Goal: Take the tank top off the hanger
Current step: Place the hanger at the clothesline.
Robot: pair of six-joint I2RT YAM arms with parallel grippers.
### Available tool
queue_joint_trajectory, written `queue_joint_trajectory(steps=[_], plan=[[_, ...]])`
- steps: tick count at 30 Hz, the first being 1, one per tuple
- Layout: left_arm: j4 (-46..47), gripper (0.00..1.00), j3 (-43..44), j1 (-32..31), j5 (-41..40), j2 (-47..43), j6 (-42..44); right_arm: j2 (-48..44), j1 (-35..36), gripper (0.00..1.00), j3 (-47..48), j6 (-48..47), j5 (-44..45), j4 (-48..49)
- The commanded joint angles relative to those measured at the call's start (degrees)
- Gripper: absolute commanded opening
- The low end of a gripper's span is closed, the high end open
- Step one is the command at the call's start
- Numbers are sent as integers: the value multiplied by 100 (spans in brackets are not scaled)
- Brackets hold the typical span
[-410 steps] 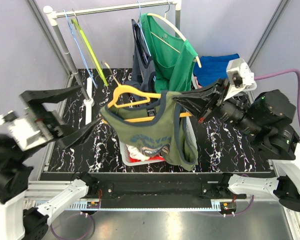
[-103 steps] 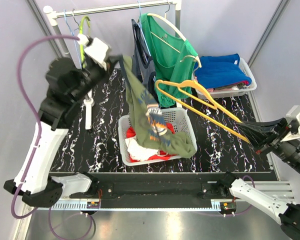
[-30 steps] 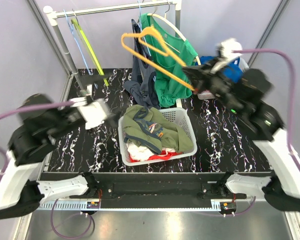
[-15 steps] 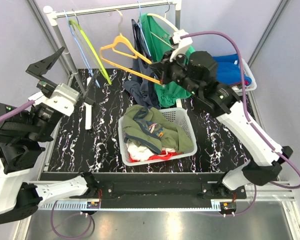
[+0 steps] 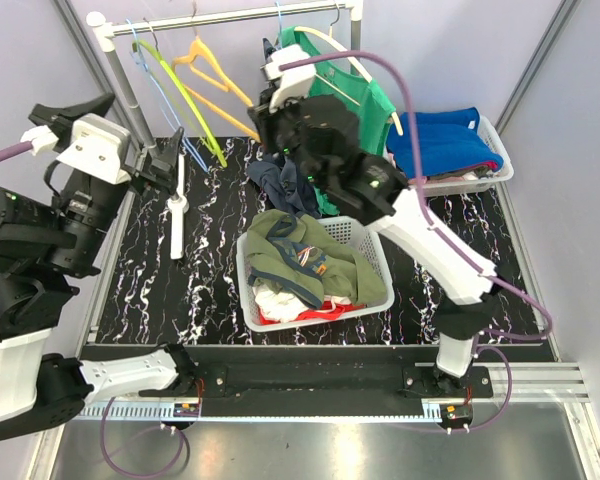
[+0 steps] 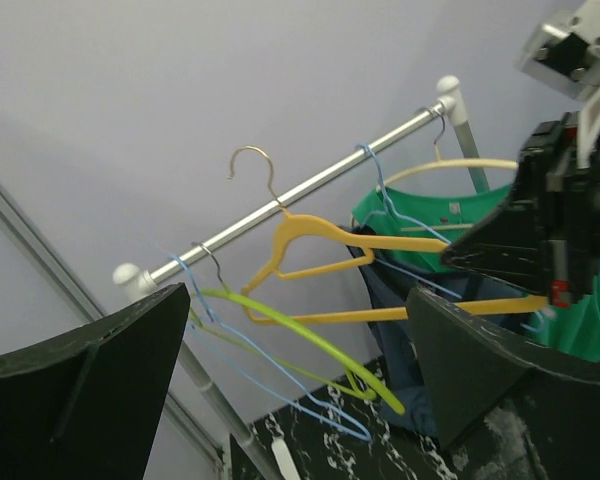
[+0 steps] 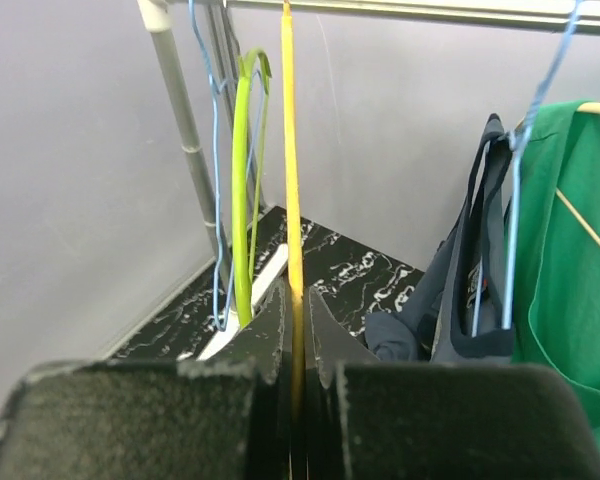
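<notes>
The olive tank top (image 5: 305, 260) lies crumpled in the white basket (image 5: 372, 236), off any hanger. The bare orange hanger (image 5: 218, 88) is up at the clothes rail (image 5: 230, 15), its hook by the bar, between the lime hanger and the dark garment. My right gripper (image 5: 264, 124) is shut on the hanger's lower arm; in the right wrist view the orange bar (image 7: 291, 180) runs up from between the closed fingers (image 7: 296, 300). My left gripper (image 5: 140, 140) is open and empty, raised left of the rail; its view shows the orange hanger (image 6: 310, 245) beyond its spread fingers (image 6: 298, 295).
A lime hanger (image 5: 180, 95) and a blue wire hanger (image 5: 160, 100) hang on the rail's left. A green shirt (image 5: 345, 100) and a dark garment (image 5: 280, 150) hang at the right. A tray of blue clothes (image 5: 445, 140) stands at the back right.
My right arm has carried the orange hanger left and up to the rail. My left arm has swung a little toward the rail. The tank top has come off the hanger and into the basket.
</notes>
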Motion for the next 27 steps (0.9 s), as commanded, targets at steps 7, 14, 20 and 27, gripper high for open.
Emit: queue_joint_trajectory(steps=[7, 14, 20, 27], plan=[[-27, 99, 41, 48, -645, 230, -133, 507, 79, 0, 474, -692, 722, 463], [-19, 99, 54, 2057, 896, 759, -798, 366, 71, 0, 237, -701, 740, 665], [-456, 99, -203, 4482, 4174, 1339, -2714, 383, 71, 0, 245, -797, 801, 656], [544, 99, -1653, 5172, 5987, 822, -3733, 462, 71, 0, 87, -981, 968, 929]])
